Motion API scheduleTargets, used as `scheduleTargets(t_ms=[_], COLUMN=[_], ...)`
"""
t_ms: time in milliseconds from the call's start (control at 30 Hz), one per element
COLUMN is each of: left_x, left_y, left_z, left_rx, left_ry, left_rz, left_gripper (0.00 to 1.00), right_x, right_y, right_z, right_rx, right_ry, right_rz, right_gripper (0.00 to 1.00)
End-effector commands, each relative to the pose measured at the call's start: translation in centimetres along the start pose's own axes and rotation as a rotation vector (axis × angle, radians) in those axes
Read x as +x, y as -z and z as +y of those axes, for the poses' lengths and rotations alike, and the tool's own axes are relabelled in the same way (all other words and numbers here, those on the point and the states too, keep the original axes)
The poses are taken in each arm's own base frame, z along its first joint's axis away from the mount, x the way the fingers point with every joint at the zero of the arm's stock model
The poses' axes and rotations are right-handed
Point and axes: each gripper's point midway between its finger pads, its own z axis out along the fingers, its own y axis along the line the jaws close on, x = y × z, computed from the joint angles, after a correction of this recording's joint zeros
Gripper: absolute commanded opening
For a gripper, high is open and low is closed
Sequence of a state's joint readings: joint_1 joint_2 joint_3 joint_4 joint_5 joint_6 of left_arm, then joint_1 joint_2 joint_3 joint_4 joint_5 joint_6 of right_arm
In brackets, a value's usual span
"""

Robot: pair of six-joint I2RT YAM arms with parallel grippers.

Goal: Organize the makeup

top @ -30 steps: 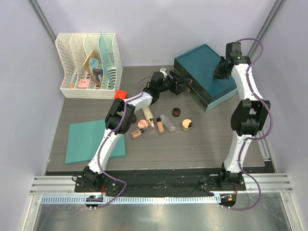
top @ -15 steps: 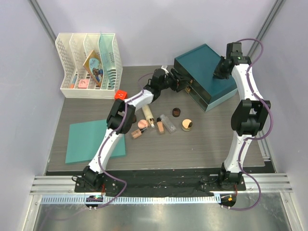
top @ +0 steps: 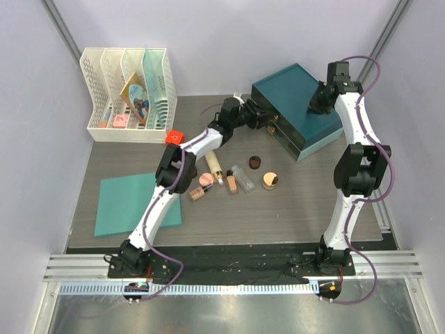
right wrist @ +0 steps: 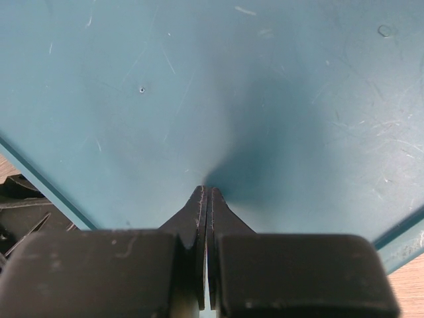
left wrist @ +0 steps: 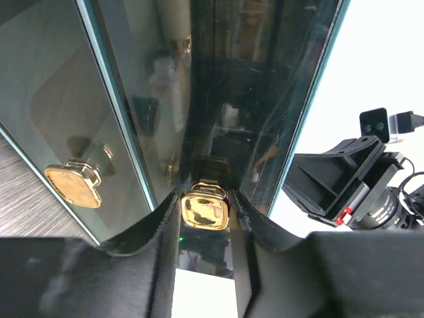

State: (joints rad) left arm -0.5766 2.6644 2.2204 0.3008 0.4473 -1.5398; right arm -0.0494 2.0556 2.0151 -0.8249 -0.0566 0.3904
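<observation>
The makeup lies loose mid-table: a beige tube (top: 215,165), a pink compact (top: 206,179), a clear bottle (top: 240,178), peach sticks (top: 231,184), a dark brown jar (top: 255,163) and a gold-lidded jar (top: 270,181). My left gripper (top: 268,120) is at the front of the teal drawer box (top: 292,90). Its fingers (left wrist: 151,228) are shut on a gold drawer knob (left wrist: 205,211); a second gold knob (left wrist: 74,187) sits on the drawer to the left. My right gripper (top: 318,104) is shut, its tips (right wrist: 207,192) pressing on the box's teal top (right wrist: 199,86).
A white rack (top: 128,94) with a picture card stands at the back left, with a small red object (top: 173,136) in front of it. A flat teal mat (top: 135,202) lies at the front left. The right arm's wrist (left wrist: 377,122) shows beside the box.
My left gripper has moved in toward the drawer front and its jaws have narrowed onto the gold knob. The right arm and the makeup have not moved.
</observation>
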Motion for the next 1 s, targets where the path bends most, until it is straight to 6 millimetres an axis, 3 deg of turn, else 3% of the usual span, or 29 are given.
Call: scheduleTargets(t_ms=[0, 267, 367, 400, 433, 500, 567, 600, 667, 700, 767, 800, 867, 967], left_x=[0.2, 0.8, 0.9, 0.8, 0.6, 0.5, -0.2, -0.2, -0.8, -0.5, -0.6, -0.3, 0.2, 0.9], left_y=[-0.5, 0.5, 1.3, 1.6, 2.1, 2.8, 4.0, 4.6, 5.8, 6.4, 7.5, 8.1, 8.9, 9.9], left_z=[-0.8, -0.9, -1.0, 0.1, -0.5, 0.6, 0.0, 1.1, 0.3, 1.4, 0.1, 0.9, -0.1, 0.3], left_rx=[0.032, 0.047, 0.046, 0.025, 0.032, 0.016, 0.027, 0.017, 0.028, 0.008, 0.033, 0.018, 0.033, 0.019], left_ry=[-0.019, -0.031, -0.041, -0.037, -0.041, -0.031, -0.03, -0.023, -0.027, -0.014, -0.028, -0.02, -0.046, -0.051], left_rz=[0.0, 0.028, 0.037, 0.037, 0.032, 0.033, 0.022, 0.023, 0.016, 0.025, 0.023, 0.028, 0.045, 0.054], left_gripper=[0.27, 0.0, 0.0, 0.0, 0.0, 0.0, 0.0, 0.0, 0.0, 0.0, 0.0, 0.0, 0.0, 0.0], right_x=[4.2, 4.5, 4.7, 4.7, 4.7, 4.9, 5.0, 5.2, 5.4, 5.5, 5.6, 5.5, 5.5, 5.1], right_y=[-1.6, -1.8, -1.7, -1.7, -1.7, -1.8, -1.8, -1.9, -2.0, -2.1, -2.1, -2.1, -2.0, -1.8], right_z=[-0.9, -1.1, -1.2, -1.3, -1.3, -1.3, -1.3, -1.4, -1.4, -1.4, -1.5, -1.5, -1.5, -1.5], right_rx=[0.017, 0.02, 0.023, 0.025, 0.024, 0.022, 0.024, 0.025, 0.022, 0.022, 0.026, 0.025, 0.025, 0.03], right_ry=[0.007, 0.016, 0.016, 0.017, 0.015, 0.015, 0.013, 0.012, 0.013, 0.011, 0.013, 0.013, 0.018, 0.024], right_rz=[0.151, 0.16, 0.163, 0.164, 0.165, 0.169, 0.173, 0.179, 0.185, 0.188, 0.189, 0.187, 0.185, 0.173], right_gripper=[0.01, 0.01, 0.01, 0.01, 0.01, 0.01, 0.01, 0.01, 0.01, 0.01, 0.01, 0.01, 0.01, 0.01])
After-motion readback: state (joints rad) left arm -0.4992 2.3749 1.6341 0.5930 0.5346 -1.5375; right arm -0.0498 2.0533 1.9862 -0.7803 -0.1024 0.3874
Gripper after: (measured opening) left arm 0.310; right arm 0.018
